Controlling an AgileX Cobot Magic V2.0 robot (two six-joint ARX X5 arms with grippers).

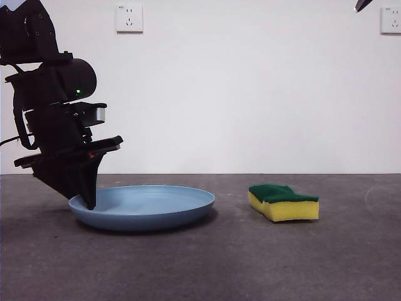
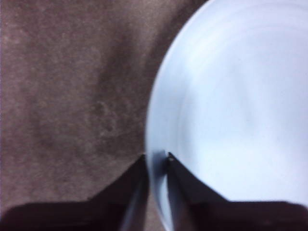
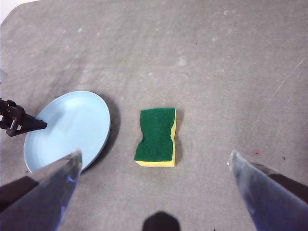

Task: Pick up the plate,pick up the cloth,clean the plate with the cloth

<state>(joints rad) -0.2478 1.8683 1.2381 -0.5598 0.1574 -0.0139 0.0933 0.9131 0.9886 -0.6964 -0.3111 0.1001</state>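
Observation:
The light-blue plate (image 1: 150,204) lies on the dark table at the left; it also shows in the left wrist view (image 2: 231,96) and the right wrist view (image 3: 72,125). My left gripper (image 1: 88,200) is at the plate's left rim, one jaw inside and one outside, closed on the rim (image 2: 156,156). The cloth, a yellow sponge with a green top (image 1: 285,202), lies flat to the right of the plate, apart from it (image 3: 156,136). My right gripper (image 3: 156,154) is open and empty, high above the sponge; only its tip (image 1: 362,5) shows in the front view.
The dark grey table (image 1: 207,269) runs to a white wall with two sockets (image 1: 129,17). The left arm's black body (image 1: 56,125) stands over the plate's left edge. A gap of bare table separates plate and sponge.

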